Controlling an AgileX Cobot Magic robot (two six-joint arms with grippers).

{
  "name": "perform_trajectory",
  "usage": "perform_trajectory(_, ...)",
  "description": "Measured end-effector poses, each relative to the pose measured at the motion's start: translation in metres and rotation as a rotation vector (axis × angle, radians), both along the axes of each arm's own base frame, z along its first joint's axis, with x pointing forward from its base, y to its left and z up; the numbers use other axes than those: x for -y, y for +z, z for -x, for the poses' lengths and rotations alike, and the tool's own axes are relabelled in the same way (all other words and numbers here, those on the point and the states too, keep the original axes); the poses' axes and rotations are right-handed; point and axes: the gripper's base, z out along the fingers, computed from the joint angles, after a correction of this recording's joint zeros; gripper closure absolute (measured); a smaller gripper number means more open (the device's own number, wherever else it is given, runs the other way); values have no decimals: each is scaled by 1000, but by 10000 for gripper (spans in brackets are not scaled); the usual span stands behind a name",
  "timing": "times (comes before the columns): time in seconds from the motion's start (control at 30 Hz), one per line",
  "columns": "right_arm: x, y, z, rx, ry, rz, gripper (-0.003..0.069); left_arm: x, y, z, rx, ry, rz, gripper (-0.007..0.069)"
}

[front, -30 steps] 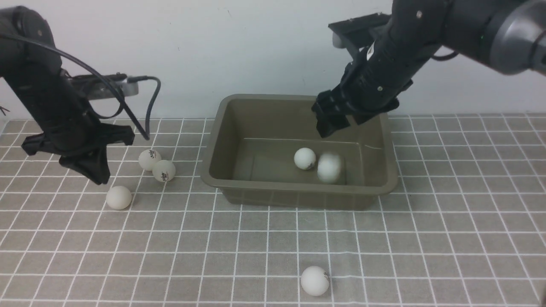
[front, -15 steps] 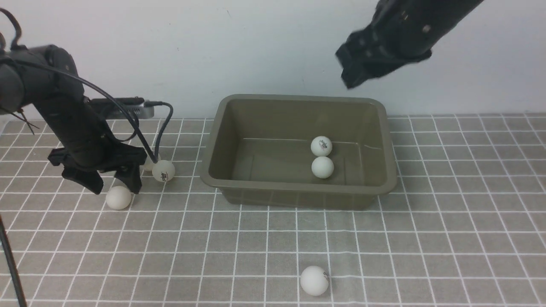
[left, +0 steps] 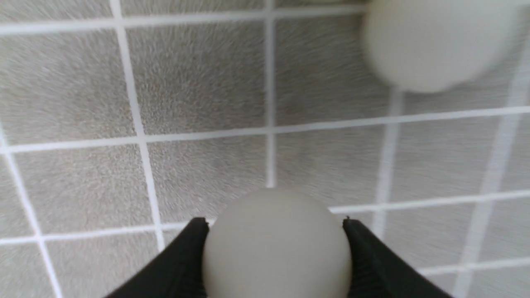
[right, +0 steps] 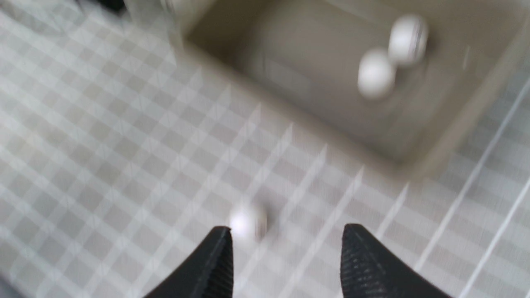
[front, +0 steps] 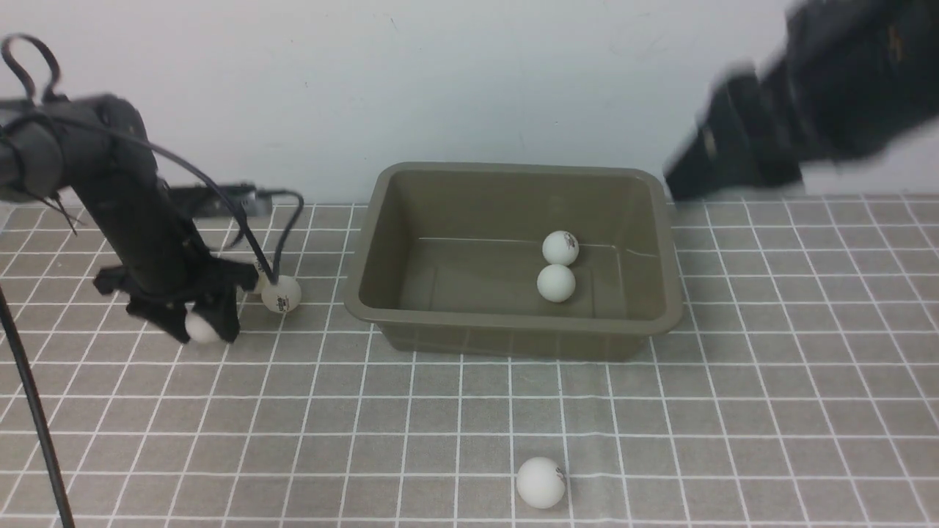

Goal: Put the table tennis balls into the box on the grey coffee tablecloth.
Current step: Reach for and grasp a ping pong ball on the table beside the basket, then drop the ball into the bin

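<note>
Front: left gripper (front: 196,328), lower left of frame, straddles one table tennis ball (front: 198,331) on the grey coffee tablecloth (front: 733,411); box (front: 513,323) at centre.
Left wrist: jaws nipped onto ball, apparently touching both flanks; lift vertically, clearing neighbouring ball (left: 434,45).
Right wrist: blurred; right gripper (right: 285,234) gaping, empty.

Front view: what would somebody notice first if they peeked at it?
The olive-brown box in the middle of the checked cloth grabs the eye first, with two white balls close together inside it. Next comes the left gripper on the left, pinching a plain ball that sits on the cloth. A lone ball lies near the front edge.
</note>
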Motion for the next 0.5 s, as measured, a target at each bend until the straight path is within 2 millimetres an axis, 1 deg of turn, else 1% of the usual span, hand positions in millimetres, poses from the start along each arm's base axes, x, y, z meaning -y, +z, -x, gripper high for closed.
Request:
perform_trajectory(0.03,0,-3,1,-8,3,4,330,0,0,0,0,0,0,272)
perform_trajectory(0.07,-2,-23,7,-57,34,25,330,7,20,0,43,-16,22,272)
perform_trajectory(0.1,-3,-31,9,-71,47,31,330,14,32,1,73,-34,36,272)
perform_trajectory(0.13,-11,-51,11,-93,71,32,330,27,48,2,114,-62,62,272)
perform_trajectory(0.17,-12,-53,12,-93,75,31,330,29,50,3,121,-68,66,272)
perform_trajectory(0.2,-23,-75,13,-110,100,35,330,54,68,5,174,-126,106,272)
perform_trajectory(0.23,-28,-81,13,-105,107,32,330,63,72,6,187,-148,117,272)
perform_trajectory(0.27,-37,-100,10,-110,118,40,330,78,76,7,207,-184,132,272)
perform_trajectory(0.33,-52,-124,6,-131,124,52,328,107,77,9,244,-258,142,272)
perform_trajectory(0.37,-55,-128,5,-133,120,51,326,115,75,9,250,-283,138,272)
perform_trajectory(0.4,-63,-140,1,-152,116,60,317,125,73,11,255,-311,129,272)
perform_trajectory(0.43,-68,-149,-2,-159,107,62,309,136,69,12,260,-346,112,272)
perform_trajectory(0.5,-76,-171,-11,-189,95,82,278,158,56,13,261,-398,69,272)
